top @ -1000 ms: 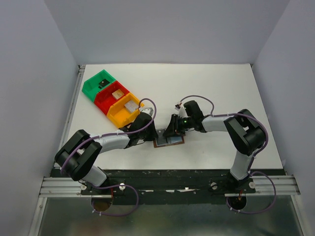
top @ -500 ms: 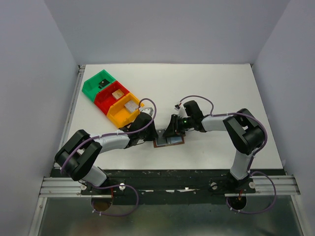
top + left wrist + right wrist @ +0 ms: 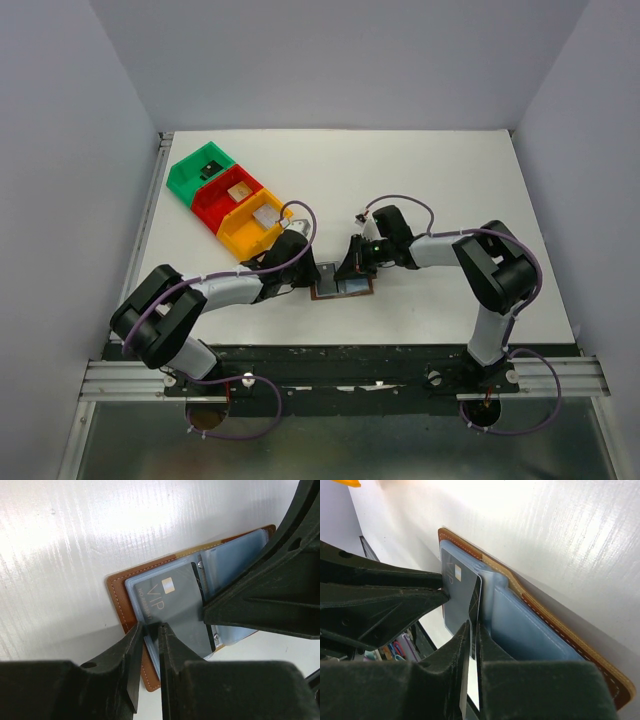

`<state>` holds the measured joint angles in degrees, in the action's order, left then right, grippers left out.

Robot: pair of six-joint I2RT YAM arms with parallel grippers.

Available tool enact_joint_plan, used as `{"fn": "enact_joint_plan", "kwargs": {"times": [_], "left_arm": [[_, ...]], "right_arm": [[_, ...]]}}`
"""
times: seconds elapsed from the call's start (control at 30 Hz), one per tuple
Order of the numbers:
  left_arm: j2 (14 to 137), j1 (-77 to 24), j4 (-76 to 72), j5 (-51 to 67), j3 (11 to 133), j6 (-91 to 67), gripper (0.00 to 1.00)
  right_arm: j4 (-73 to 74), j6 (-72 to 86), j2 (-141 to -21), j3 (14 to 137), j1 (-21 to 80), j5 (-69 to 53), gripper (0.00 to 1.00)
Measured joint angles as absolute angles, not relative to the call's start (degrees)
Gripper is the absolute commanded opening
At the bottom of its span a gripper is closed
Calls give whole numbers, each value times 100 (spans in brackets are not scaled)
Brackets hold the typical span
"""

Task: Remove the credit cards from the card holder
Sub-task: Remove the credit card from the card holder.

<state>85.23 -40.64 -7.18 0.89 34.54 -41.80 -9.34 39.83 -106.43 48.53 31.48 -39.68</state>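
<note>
The card holder (image 3: 344, 290), a brown leather wallet, lies open on the table between both arms. Its grey-blue pockets show in the left wrist view (image 3: 230, 560) and its leather edge in the right wrist view (image 3: 555, 625). A black credit card (image 3: 175, 605) marked VIP sticks partly out of the left pocket and also shows in the right wrist view (image 3: 457, 597). My left gripper (image 3: 151, 626) is slightly open at the wallet's left pocket edge. My right gripper (image 3: 473, 625) is shut on the black card's edge. Other cards are hidden.
Green (image 3: 203, 167), red (image 3: 232, 193) and yellow (image 3: 256, 222) bins stand in a diagonal row at the back left, close behind my left arm. The red and yellow ones hold small white pieces. The table's near edge lies just below the wallet.
The right gripper has closed. Both grippers stay at the wallet.
</note>
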Motion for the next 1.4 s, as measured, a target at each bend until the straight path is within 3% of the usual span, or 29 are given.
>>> {"fn": "enact_joint_plan", "kwargs": {"times": [0.3, 0.73, 0.97, 1.1, 1.13, 1.27, 1.4], "left_arm": [[8431, -4064, -722, -12, 3367, -4226, 27], [8307, -4064, -735, -89, 3240, -4272, 26], [8309, -4086, -716, -89, 3240, -4294, 18], [8318, -4097, -731, -86, 3240, -4307, 7], [8320, -4099, -742, -86, 3240, -4313, 3], [8350, -4101, -805, -84, 3245, -4324, 0], [8388, -4101, -869, -82, 3245, -4329, 0]], "right_arm": [[-937, 3981, -10639, 4797, 3148, -3964, 0], [-751, 3876, -10514, 4770, 3148, -3859, 0], [-556, 3752, -10407, 4770, 3148, -3719, 0], [-482, 3741, -10348, 4770, 3148, -3662, 0], [-489, 3745, -10342, 4766, 3148, -3662, 4], [-598, 3861, -10326, 4654, 3148, -3677, 35], [-722, 4010, -10304, 4630, 3151, -3721, 45]]}}
